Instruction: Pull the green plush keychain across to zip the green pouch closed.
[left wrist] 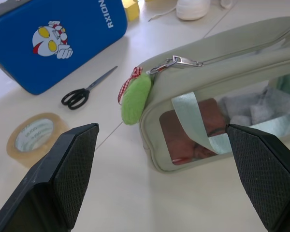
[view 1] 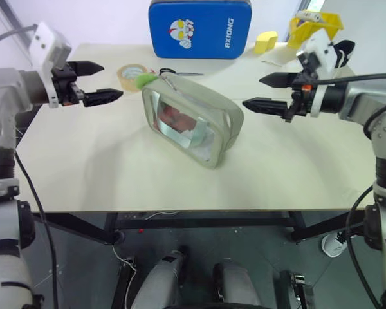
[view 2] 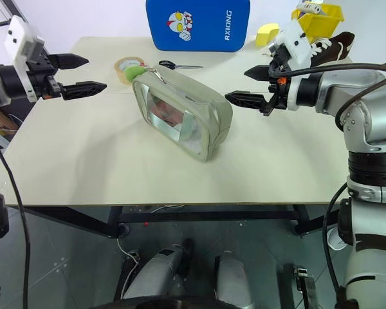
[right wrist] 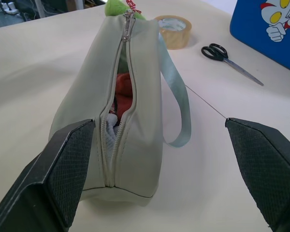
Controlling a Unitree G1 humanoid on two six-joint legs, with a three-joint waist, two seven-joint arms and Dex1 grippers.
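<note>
Pale wooden surface carries all. Green pouch at centre, zipper gaping, green plush keychain at its 11 o'clock end. Tape roll and scissors at 11–12 o'clock. Blue padded case upright at 12. Yellow sponge block, yellow bin at 1–2 o'clock.

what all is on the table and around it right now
sage-green fabric pouch with clear window: one, table centre, zipper open
lime-green plush keychain: one, on the zipper pull at the pouch's far-left end
blue padded case: one, table's back edge
roll of tan tape: one, left of the keychain
black-handled scissors: one, before the case
yellow sponge block: one, back right
yellow bin: one, back right
left pincer: open, left of the pouch
right pincer: open, right of the pouch
</note>
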